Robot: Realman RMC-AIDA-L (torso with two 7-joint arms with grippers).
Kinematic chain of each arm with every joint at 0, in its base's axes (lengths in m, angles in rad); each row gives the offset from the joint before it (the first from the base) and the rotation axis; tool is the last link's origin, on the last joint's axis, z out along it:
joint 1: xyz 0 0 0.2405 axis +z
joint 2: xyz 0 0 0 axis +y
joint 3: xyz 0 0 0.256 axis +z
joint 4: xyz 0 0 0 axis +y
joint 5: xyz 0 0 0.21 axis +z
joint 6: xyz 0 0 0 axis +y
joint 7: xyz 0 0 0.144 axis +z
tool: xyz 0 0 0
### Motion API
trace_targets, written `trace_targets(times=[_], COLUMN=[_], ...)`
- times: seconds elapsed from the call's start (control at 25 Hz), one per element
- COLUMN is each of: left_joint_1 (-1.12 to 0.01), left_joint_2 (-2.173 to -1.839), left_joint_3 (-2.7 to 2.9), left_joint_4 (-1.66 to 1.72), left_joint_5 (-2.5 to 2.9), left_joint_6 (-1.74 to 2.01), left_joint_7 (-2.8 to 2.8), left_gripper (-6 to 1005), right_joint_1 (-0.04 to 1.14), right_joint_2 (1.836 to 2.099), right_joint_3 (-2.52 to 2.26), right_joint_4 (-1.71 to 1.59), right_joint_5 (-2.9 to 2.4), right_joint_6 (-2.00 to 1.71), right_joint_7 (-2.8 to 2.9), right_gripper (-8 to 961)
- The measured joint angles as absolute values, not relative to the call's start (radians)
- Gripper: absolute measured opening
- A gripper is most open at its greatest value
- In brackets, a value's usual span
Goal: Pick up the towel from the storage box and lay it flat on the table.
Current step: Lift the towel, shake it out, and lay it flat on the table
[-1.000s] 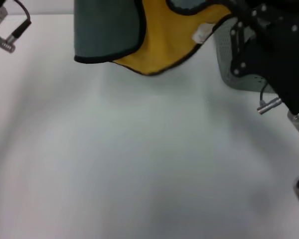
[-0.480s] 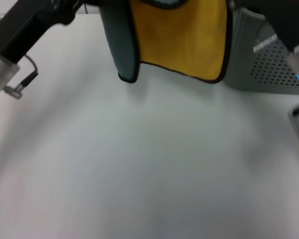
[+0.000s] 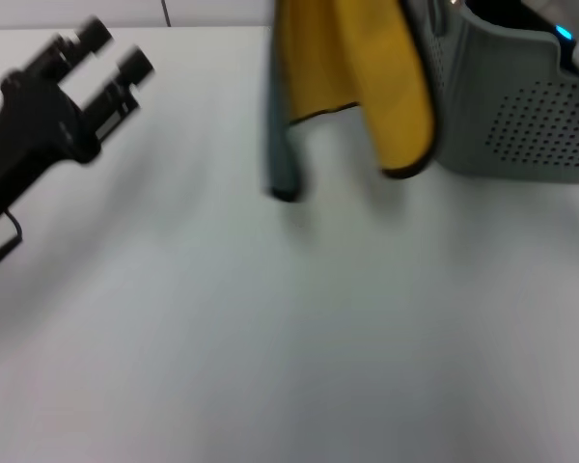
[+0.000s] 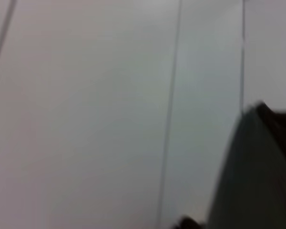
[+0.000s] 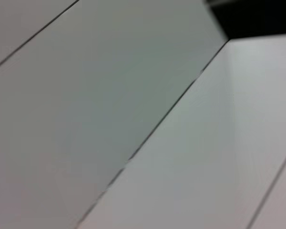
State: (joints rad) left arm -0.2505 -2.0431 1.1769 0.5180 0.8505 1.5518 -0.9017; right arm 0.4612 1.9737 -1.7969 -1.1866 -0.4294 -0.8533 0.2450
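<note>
The towel [image 3: 352, 77] hangs from above the top edge of the head view, mustard-yellow side facing me, with a teal-grey fold [image 3: 282, 145] on its left. Its lower end is just above the white table [image 3: 270, 338]. What holds it is out of view. The light grey perforated storage box [image 3: 521, 125] stands right beside it, at the back right. My left gripper [image 3: 116, 50] is open and empty at the left, well apart from the towel. My right gripper is out of view.
A blue light [image 3: 563, 33] glows on a dark part above the box's rim. The wrist views show only pale panelled surfaces, with a dark blurred shape [image 4: 257, 171] in the left wrist view.
My left gripper has come away from the towel and now shows open at the left. The towel hangs narrower and farther right, next to the box.
</note>
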Motion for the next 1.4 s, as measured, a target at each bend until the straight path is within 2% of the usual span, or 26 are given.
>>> trace_targets(times=[0.16, 0.32, 0.4, 0.48, 0.52, 0.56, 0.64, 1.04, 1.4], left_joint_1=[-0.240, -0.195, -0.182, -0.188, -0.197, -0.215, -0.245, -0.299, -0.394], left_joint_2=[-2.036, -2.079, -2.094, -2.097, -2.097, -2.097, -2.097, -2.106, -2.107], left_joint_3=[1.178, 1.154, 1.150, 1.152, 1.152, 1.152, 1.152, 1.151, 1.149], left_joint_4=[0.511, 0.505, 0.499, 0.471, 0.450, 0.414, 0.354, 0.232, 0.139], left_joint_5=[0.951, 0.938, 0.941, 0.947, 0.950, 0.952, 0.953, 0.918, 0.762], left_joint_6=[1.600, 1.708, 1.737, 1.744, 1.745, 1.744, 1.738, 1.653, 1.654], left_joint_7=[-0.899, -0.815, -0.767, -0.736, -0.722, -0.696, -0.641, -0.445, -0.444], left_gripper=[605, 608, 610, 613, 614, 615, 615, 613, 612], right_joint_1=[0.471, 0.478, 0.477, 0.480, 0.480, 0.490, 0.503, 0.675, 0.863], right_joint_2=[1.946, 1.938, 1.950, 1.976, 1.976, 2.009, 2.018, 2.019, 2.026], right_joint_3=[-1.723, -1.638, -1.599, -1.559, -1.559, -1.524, -1.514, -1.478, -1.494], right_joint_4=[-1.347, -1.493, -1.545, -1.579, -1.579, -1.591, -1.591, -1.499, -1.320], right_joint_5=[-0.787, -1.187, -1.333, -1.443, -1.443, -1.516, -1.542, -1.673, -1.780], right_joint_6=[-0.742, -0.753, -0.791, -0.833, -0.833, -0.861, -0.864, -0.841, -0.818], right_joint_7=[0.682, 1.130, 1.280, 1.381, 1.381, 1.430, 1.448, 1.595, 1.624], right_gripper=[6, 6, 6, 6, 6, 7, 7, 6, 8])
